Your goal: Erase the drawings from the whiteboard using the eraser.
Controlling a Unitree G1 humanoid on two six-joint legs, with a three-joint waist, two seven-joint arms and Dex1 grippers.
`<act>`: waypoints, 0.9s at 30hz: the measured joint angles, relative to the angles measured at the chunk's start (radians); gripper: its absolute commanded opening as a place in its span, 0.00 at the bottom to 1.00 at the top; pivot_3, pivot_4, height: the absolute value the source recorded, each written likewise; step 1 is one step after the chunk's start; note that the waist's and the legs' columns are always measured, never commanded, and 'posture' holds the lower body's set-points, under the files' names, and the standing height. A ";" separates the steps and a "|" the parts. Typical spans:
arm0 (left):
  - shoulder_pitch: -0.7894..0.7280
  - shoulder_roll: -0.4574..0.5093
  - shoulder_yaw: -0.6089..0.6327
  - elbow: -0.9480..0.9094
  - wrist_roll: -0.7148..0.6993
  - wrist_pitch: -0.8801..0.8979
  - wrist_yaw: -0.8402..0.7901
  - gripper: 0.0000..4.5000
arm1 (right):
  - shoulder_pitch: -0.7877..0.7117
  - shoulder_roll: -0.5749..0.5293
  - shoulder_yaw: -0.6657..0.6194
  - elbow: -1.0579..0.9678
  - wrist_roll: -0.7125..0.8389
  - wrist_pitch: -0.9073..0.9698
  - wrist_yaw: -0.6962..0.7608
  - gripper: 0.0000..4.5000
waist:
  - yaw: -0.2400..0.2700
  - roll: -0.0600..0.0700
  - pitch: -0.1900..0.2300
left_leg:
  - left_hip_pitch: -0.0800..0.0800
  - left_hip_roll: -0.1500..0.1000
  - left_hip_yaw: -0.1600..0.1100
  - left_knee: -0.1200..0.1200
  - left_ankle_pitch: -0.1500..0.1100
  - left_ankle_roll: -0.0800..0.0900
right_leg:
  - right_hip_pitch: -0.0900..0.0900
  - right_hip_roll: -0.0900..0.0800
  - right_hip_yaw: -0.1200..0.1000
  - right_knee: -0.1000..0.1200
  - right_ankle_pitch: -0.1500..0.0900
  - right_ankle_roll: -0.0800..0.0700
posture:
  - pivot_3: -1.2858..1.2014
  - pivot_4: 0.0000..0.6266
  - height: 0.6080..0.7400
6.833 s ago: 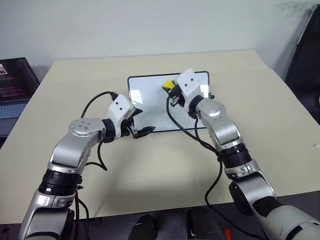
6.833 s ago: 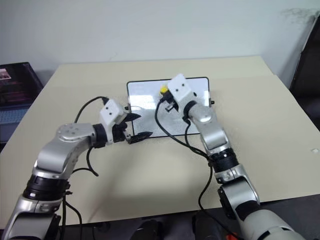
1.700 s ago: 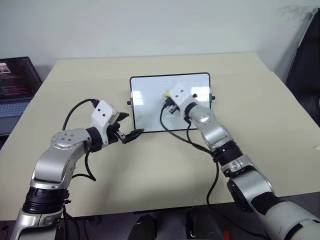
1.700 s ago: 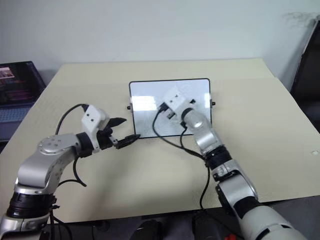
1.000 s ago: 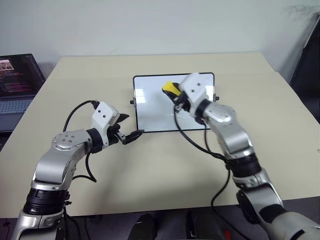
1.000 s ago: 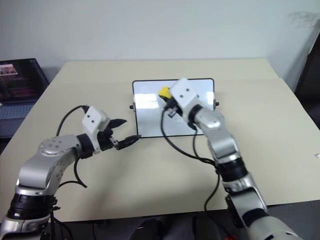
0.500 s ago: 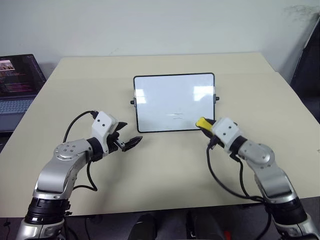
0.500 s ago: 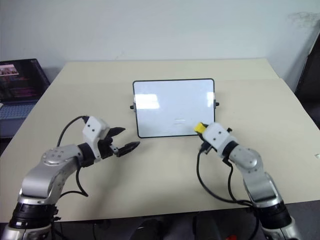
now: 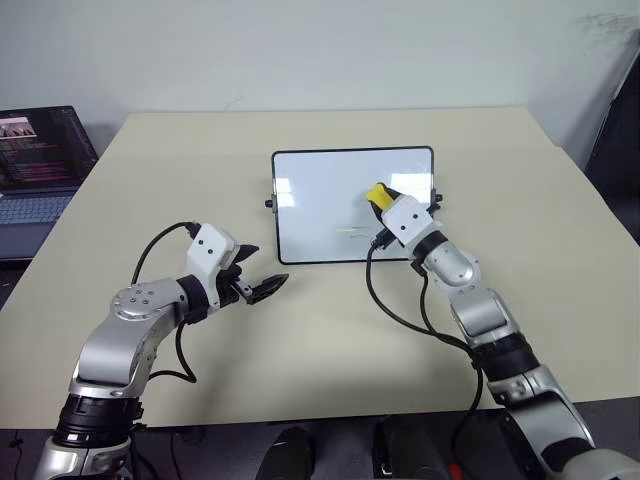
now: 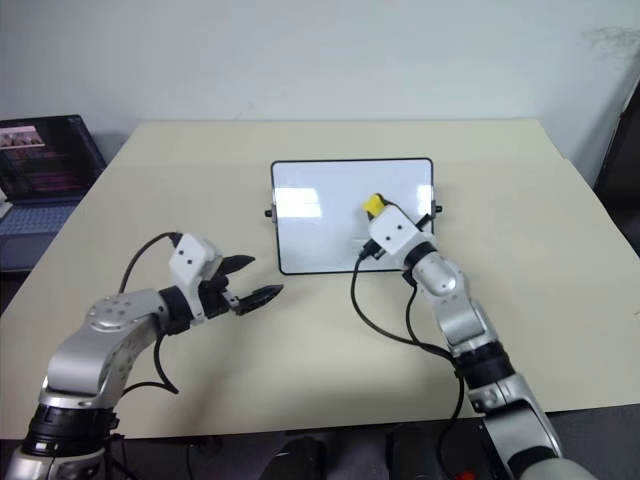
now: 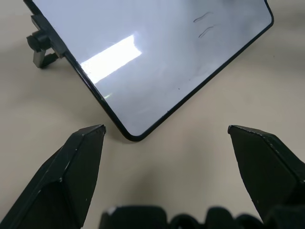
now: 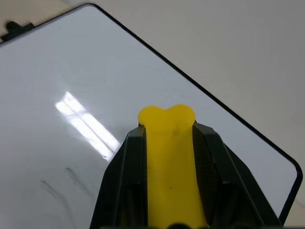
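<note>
The right pincer [image 9: 381, 200] is clamped on the eraser [image 9: 378, 193], yellow top up, and now sits over the right part of the whiteboard [image 9: 310, 190]. Half a second ago it hung low off the board's near right corner; it has swung back up over the white face. A couple of faint drawings [image 9: 352, 231] remain just beside it, low on the board, so I'd say another pass is coming. The left pincer [image 9: 262, 287] hovers wide and empty near the board's near left corner, above the beige surface [image 9: 300, 340]. A laptop [image 9: 40, 160] stands far left.
</note>
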 measured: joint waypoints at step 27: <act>-0.010 0.000 -0.004 0.019 0.002 0.000 -0.003 1.00 | -0.057 0.109 0.154 0.386 -0.098 -0.268 -0.003 0.22 | -0.020 -0.001 -0.001 | 0.008 0.000 0.001 0.004 0.000 0.000 | 0.005 0.006 0.002 0.006 0.000 -0.001 | 0.52 0.24 1.00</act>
